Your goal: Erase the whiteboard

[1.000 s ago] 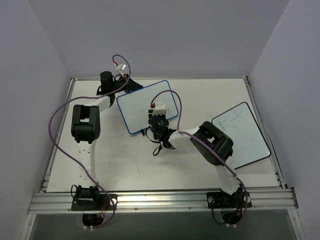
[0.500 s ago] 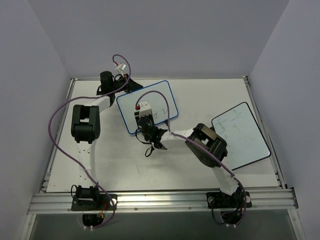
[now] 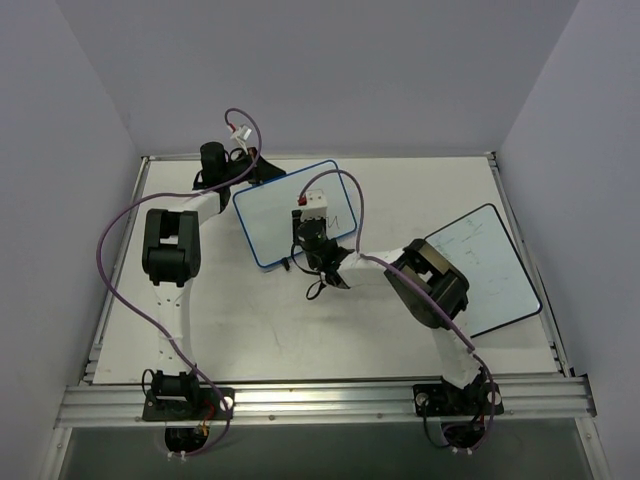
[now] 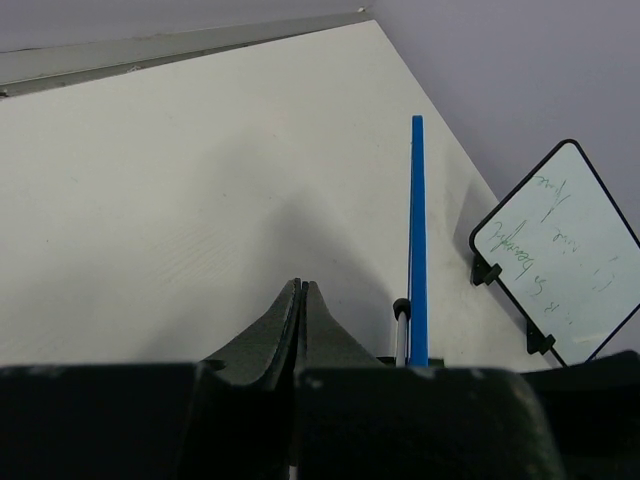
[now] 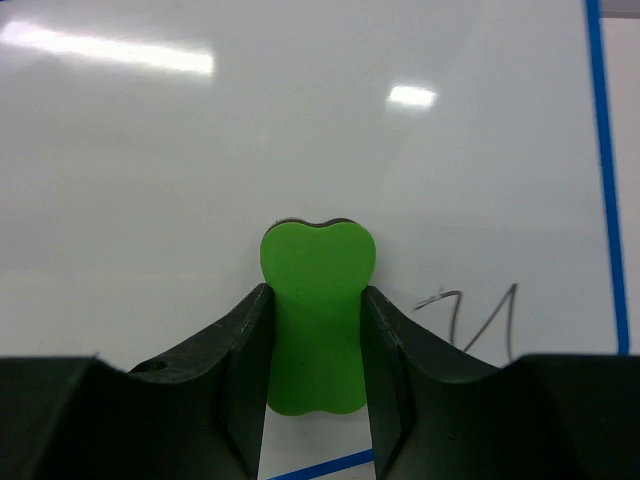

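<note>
My right hand (image 5: 315, 292) clamps the green eraser (image 5: 318, 262) flat to the whiteboard (image 3: 265, 220), propped near the table's (image 3: 250, 320) far left corner, to rub it. That wrist's view shows a black scribble (image 5: 480, 318) beside it. Behind, my left hand (image 4: 301, 292) is clenched empty, likely bracing the board.

I work over a plain white table (image 3: 250, 330) with a thin metal trim down its sides. Pale lavender walls close it in: a back wall (image 3: 320, 70), a left wall (image 3: 50, 200) and a right wall (image 3: 590, 120). A ribbed aluminium rail (image 3: 330, 400) runs along the near edge. The light is soft and even, with faint shadows.
</note>
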Controlling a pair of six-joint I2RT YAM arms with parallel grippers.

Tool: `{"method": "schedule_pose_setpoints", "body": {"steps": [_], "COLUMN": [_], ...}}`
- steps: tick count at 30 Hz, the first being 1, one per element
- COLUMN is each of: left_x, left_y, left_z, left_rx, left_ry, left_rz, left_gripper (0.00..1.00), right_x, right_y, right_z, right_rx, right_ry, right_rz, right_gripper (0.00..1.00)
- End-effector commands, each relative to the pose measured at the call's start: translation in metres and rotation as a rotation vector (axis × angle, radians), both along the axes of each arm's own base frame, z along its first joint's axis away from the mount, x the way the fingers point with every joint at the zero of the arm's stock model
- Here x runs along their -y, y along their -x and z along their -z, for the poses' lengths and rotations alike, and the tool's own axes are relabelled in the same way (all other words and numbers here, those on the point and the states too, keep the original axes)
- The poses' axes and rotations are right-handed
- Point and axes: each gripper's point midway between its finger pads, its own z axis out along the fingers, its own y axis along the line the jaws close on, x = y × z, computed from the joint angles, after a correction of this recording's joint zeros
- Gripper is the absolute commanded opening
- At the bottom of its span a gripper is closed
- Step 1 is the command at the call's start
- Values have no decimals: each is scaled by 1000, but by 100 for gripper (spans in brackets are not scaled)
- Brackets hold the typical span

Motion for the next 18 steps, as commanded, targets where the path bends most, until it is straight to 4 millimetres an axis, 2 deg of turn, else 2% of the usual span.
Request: {"method": "schedule_pose_setpoints", "body": {"steps": [1, 8, 13, 18], "left_x": [23, 23, 22, 23], "left_y": [22, 22, 23, 23], "left_z": [-31, -30, -30, -30], "left_rx": [52, 49, 48, 51], "left_ry": [7, 6, 3, 2], "left_rz": [116, 116, 117, 118], "left_gripper": [2, 2, 2, 2], "right_x": [76, 119, 139, 138], "right_y": [-6, -12, -13, -15], "right_z": [59, 66, 69, 66], "right_rx": [-141, -164, -178, -174], "right_ry": [140, 121, 91, 68], "right_rz": [155, 248, 281, 257], "right_gripper": [2, 2, 2, 2]}}
